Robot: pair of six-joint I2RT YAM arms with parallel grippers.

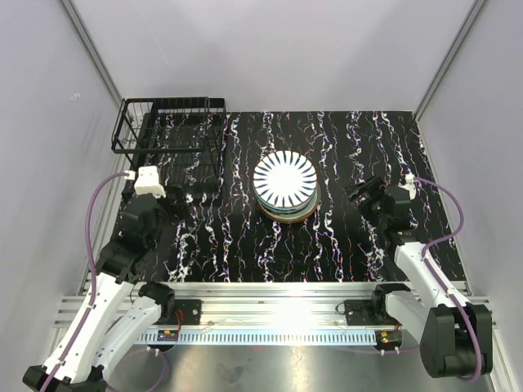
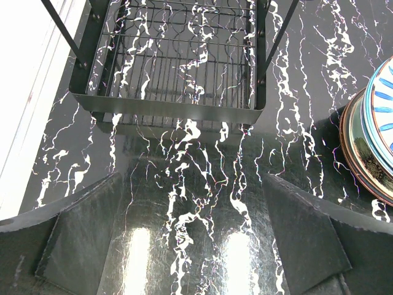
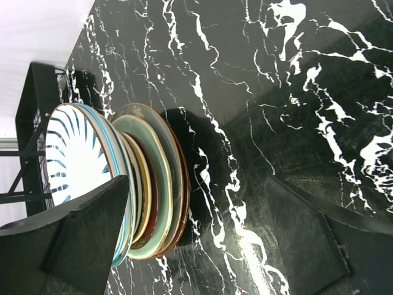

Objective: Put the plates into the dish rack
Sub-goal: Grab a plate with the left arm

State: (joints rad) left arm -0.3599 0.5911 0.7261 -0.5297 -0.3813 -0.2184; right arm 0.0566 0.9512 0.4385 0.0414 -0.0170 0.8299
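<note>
Top external view gives the whole scene: the dish rack (image 1: pixel 172 131) stands at the far left corner of the black marble table (image 1: pixel 327 245) and holds no plate. The plates (image 1: pixel 284 186) are one flat pile to the right of the rack, apart from it, with the black-and-white striped plate on top. The left gripper (image 1: pixel 169 193) hangs just in front of the rack, its jaws wide apart and holding nothing. The right gripper (image 1: pixel 364 194) is on the side of the pile away from the rack, also with jaws wide apart and empty, near the pile but not touching it.

I judge that the step in hand is to take the striped plate. A flat plate offers only its rim, so one finger should go under the edge and one over it, taking this plate alone. Then the plate must be turned upright before it goes down between the slot wires.

The plates are round, so they have no long axis; their faces point up and the pile rises straight. The rack opens upward, its near wall towards the left gripper; which side is longer I cannot tell
</note>
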